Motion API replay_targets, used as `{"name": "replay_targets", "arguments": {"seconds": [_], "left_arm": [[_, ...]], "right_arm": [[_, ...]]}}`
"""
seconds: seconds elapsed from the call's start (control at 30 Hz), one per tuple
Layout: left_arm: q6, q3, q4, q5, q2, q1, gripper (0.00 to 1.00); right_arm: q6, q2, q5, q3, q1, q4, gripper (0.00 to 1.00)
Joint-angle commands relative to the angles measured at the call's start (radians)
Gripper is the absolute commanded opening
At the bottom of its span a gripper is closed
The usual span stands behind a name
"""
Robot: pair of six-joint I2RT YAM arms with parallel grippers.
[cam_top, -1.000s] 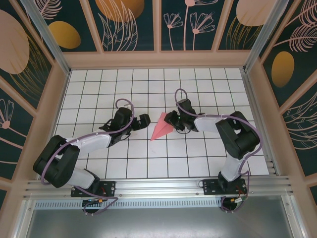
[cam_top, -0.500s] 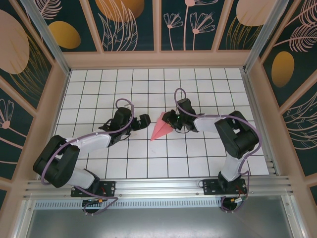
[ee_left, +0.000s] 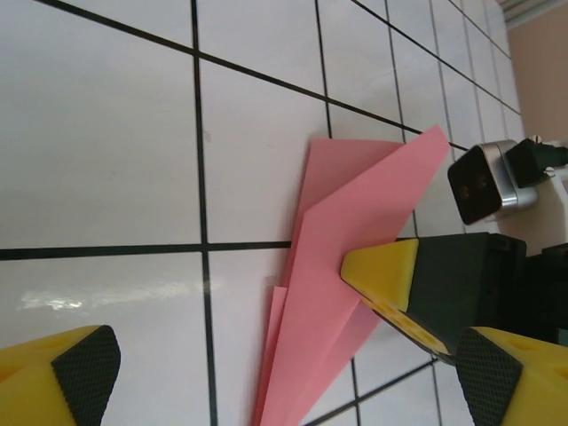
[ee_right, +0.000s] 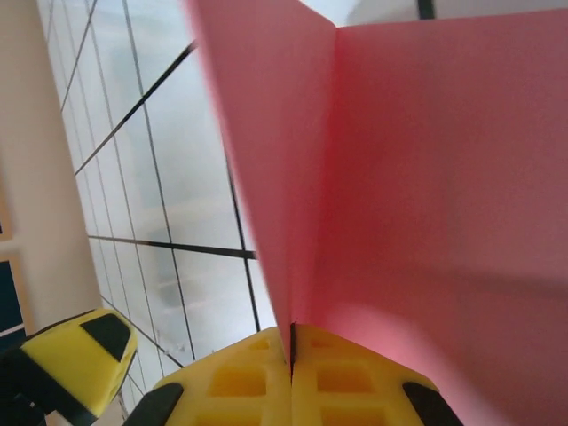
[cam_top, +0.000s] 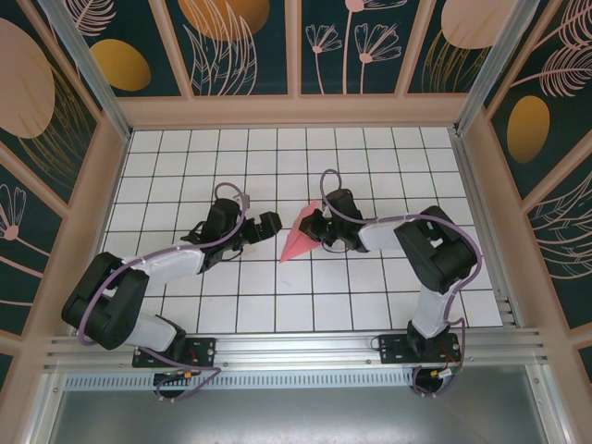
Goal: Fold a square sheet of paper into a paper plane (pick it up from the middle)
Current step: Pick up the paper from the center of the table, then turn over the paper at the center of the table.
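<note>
Right end effector (ee_right: pixel 291 342) is clamped on the paper plane (ee_right: pixel 426 177). Its two yellow moulded-plastic fingertips (ee_right: pixel 240 382), marked with square recesses, press flat against each other, and the thin pink-red paper rises from the seam between them as a sharp crease with a smooth matte panel leaning to each side. From above, the plane is a narrow pointed dart of layered folds near the middle of the surface (cam_top: pixel 185 185), which is glossy white and ruled into square tiles by thin black lines. The dart's nose points toward the near left, and its wider tail angles toward the far right. The grip sits on the plane's right flank, toward the tail. Whether the nose rests on the tiles or hangs just above them cannot be told. On the opposite side, the left end effector (cam_top: pixel 268 225) stands spread wide and holds nothing. Its fingers (ee_left: pixel 53 377) are yellow plastic faced with black cross-hatched pads (ee_left: pixel 87 362). They frame the plane from a short way off without touching it. In the left wrist view, the overlapping wing layers show as flat pink triangles with crisp straight edges, and a soft reflection of light lies on the tile beside them.
</note>
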Motion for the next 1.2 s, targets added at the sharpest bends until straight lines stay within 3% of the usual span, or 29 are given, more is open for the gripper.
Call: {"name": "replay_targets", "arguments": {"seconds": [0.0, 0.27, 0.4, 0.6, 0.73, 0.8, 1.03, 1.17], "left_arm": [[-0.069, -0.031, 0.134, 0.157, -0.007, 0.028, 0.99], [-0.169, -0.070, 0.395, 0.371, -0.033, 0.035, 0.99], [-0.173, -0.063, 0.416, 0.388, -0.026, 0.035, 0.97], [-0.215, -0.059, 0.498, 0.437, 0.028, 0.035, 0.88], [-0.241, -0.059, 0.558, 0.459, 0.044, 0.035, 0.72], [-0.256, -0.062, 0.592, 0.467, 0.049, 0.035, 0.58], [-0.279, -0.068, 0.643, 0.478, 0.058, 0.035, 0.26], [-0.260, -0.065, 0.607, 0.458, 0.048, 0.035, 0.09]], "right_arm": [[-0.044, -0.095, -0.103, -0.037, -0.031, 0.163, 0.04], [-0.026, -0.130, -0.406, -0.024, -0.112, 0.294, 0.03], [0.014, -0.126, -0.473, 0.003, -0.116, 0.331, 0.04], [0.092, -0.116, -0.525, 0.017, -0.111, 0.419, 0.04], [0.104, -0.105, -0.541, 0.020, -0.102, 0.426, 0.04], [0.114, -0.099, -0.548, 0.022, -0.098, 0.439, 0.04], [0.118, -0.082, -0.547, 0.029, -0.095, 0.436, 0.05], [0.068, -0.100, -0.525, 0.033, -0.105, 0.352, 0.13]]}}
